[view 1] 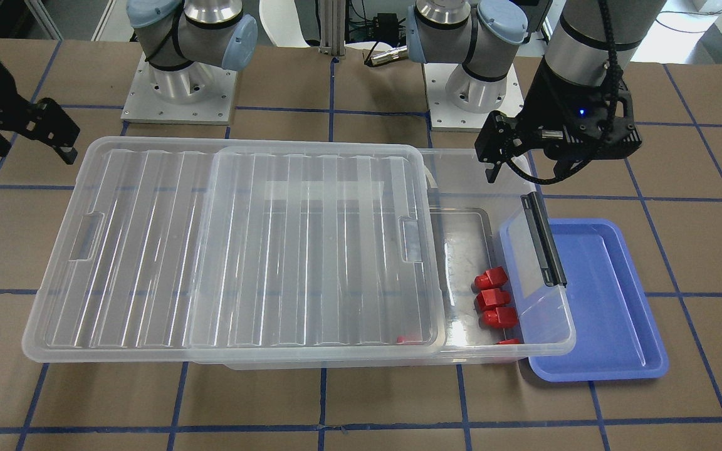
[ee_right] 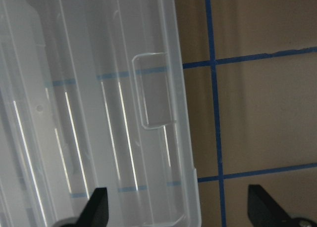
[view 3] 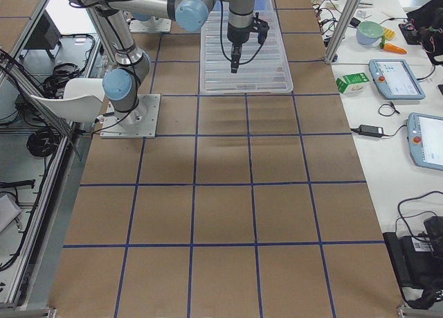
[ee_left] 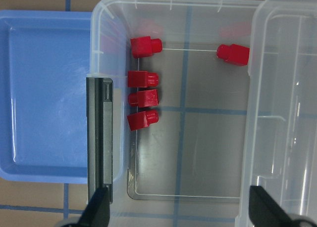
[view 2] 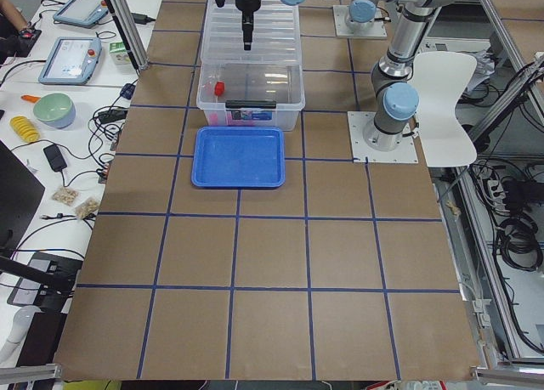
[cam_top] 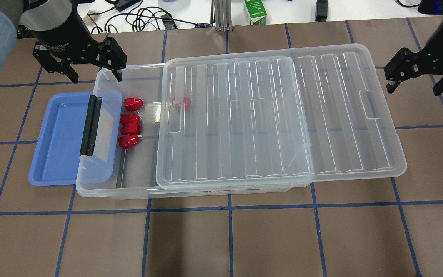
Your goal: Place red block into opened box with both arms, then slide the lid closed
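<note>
L claw: L claw spread wide, holds nothing, hangs by back corner of box at its uncovered end.
R claw: R claw also spread, nothing in it, just past far short end of lid, apart from it.
Blocks: 5 in box. 4 red blocks in a row by the black bar wall. Lone red block on box floor at lid's near edge.
Lid: covers most of box, overhangs well beyond far end. Gap left at bar end.
Stage (judged): loading looks done, lid slide not yet done.
Risk 1: push off-centre at 1 corner, so lid skews & binds on rim.
Risk 2: overhang is big, so a downward press on it could tip lid up off rim.
Risk 3: lid friction may drag whole box toward blue tray, which sits tucked at bar-end rim, and tray gets shoved.
Risk 4: L claw is near rim corner. If low, incoming lid edge could hit a finger. Its height is well above rim now.
Surface: table brown, matte, blue tape grid. Prob. low grip for smooth plastic.
Room: green carton & cables at back edge. White chair by arm bases. Teach tablets on side bench.
</note>
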